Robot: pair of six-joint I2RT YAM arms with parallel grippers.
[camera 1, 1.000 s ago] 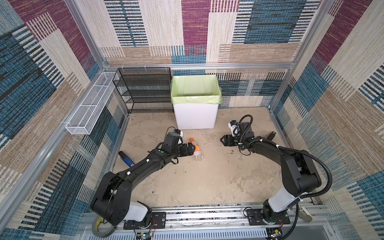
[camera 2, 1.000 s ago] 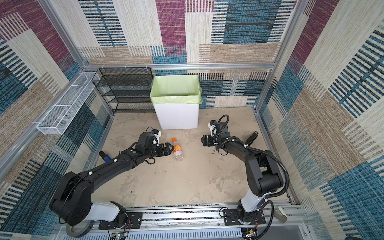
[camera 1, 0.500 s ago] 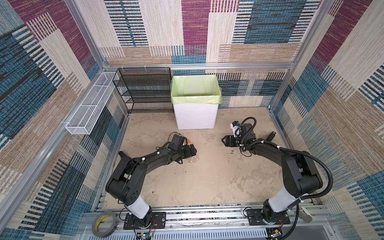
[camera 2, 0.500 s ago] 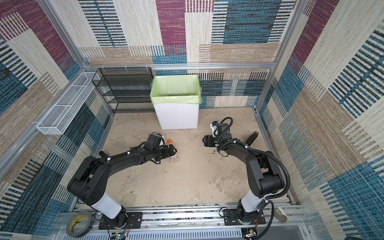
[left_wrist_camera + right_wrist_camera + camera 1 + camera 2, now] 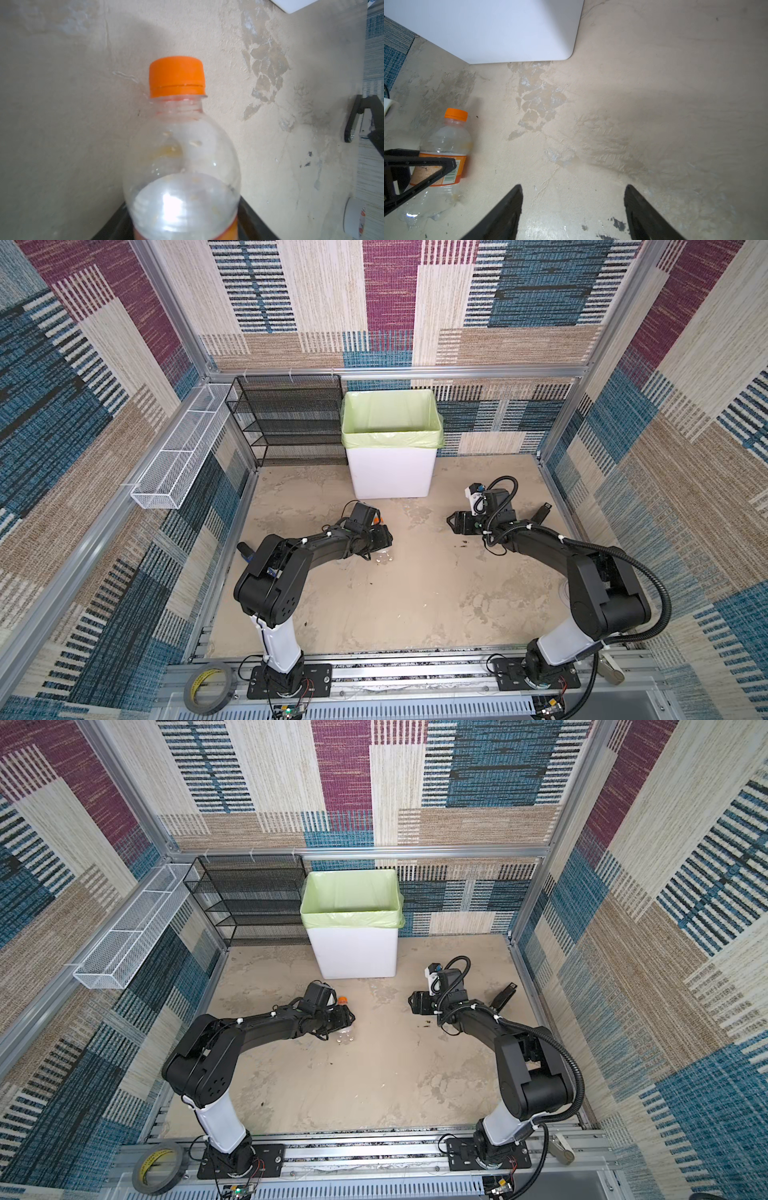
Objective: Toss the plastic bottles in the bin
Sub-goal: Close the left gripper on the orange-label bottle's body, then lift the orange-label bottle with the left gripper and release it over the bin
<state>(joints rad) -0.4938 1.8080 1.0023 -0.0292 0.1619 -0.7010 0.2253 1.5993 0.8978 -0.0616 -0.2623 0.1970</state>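
One plastic bottle (image 5: 385,558) (image 5: 346,1038) lies on the floor in front of the bin (image 5: 390,477) (image 5: 353,952). It is clear, with an orange cap and an orange label. My left gripper (image 5: 380,541) (image 5: 345,1019) is low over its middle, with only the cap and the clear base showing in both top views. In the left wrist view the bottle (image 5: 180,166) fills the gap between the black fingers (image 5: 251,218). The right wrist view shows a left finger lying across the label of the bottle (image 5: 444,145). My right gripper (image 5: 451,522) (image 5: 573,189) stands open over bare floor, right of the bottle.
A black mesh rack (image 5: 291,423) stands left of the bin, and a white wire basket (image 5: 178,456) hangs on the left wall. A black stick gadget (image 5: 540,512) lies by the right wall. A blue-and-black device (image 5: 245,551) lies behind my left arm. A tape roll (image 5: 210,686) sits on the front rail.
My left gripper slid forward over the bottle and its jaws closed round the bottle's middle. The right arm has hardly moved.
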